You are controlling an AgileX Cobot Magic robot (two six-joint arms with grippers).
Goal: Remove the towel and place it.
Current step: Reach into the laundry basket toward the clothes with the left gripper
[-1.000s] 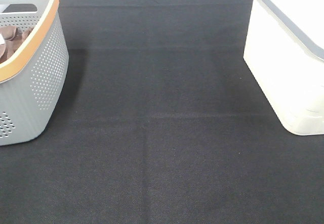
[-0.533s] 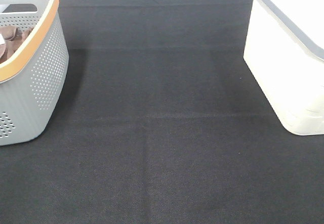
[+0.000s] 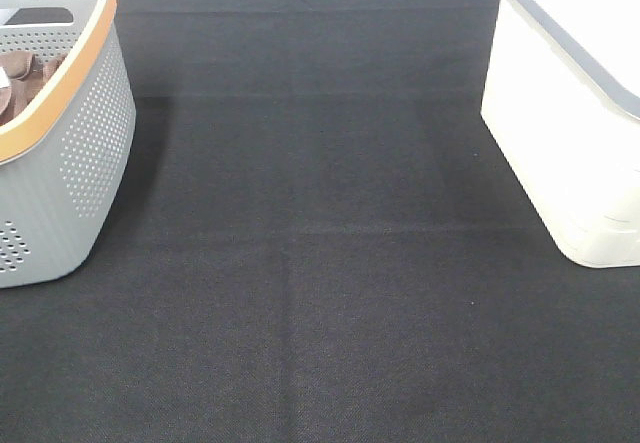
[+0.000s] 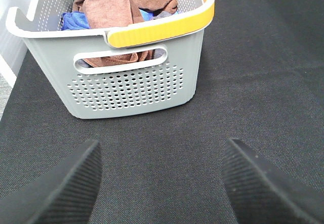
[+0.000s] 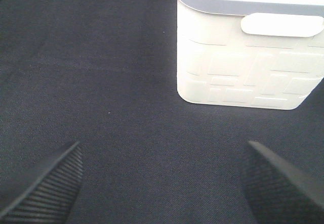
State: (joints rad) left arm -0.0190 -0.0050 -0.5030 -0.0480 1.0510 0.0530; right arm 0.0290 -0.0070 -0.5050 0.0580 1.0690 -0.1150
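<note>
1. Step: pre-grasp, nothing lifted yet. The brown towel lies heaped inside the grey basket, over a blue cloth.
2. L hand: spread wide, empty, high over the counter just outside basket's slotted end wall. R hand: also wide open, holding nothing, well apart from basket, facing the white bin.
3. Next, my guess: L hand up over basket rim, down onto towel's top fold, pinch. Risk: blue cloth drags along w/ it.
4. Counter: black woven cloth, flat, faint creases. Room beyond basket: not visible.
</note>
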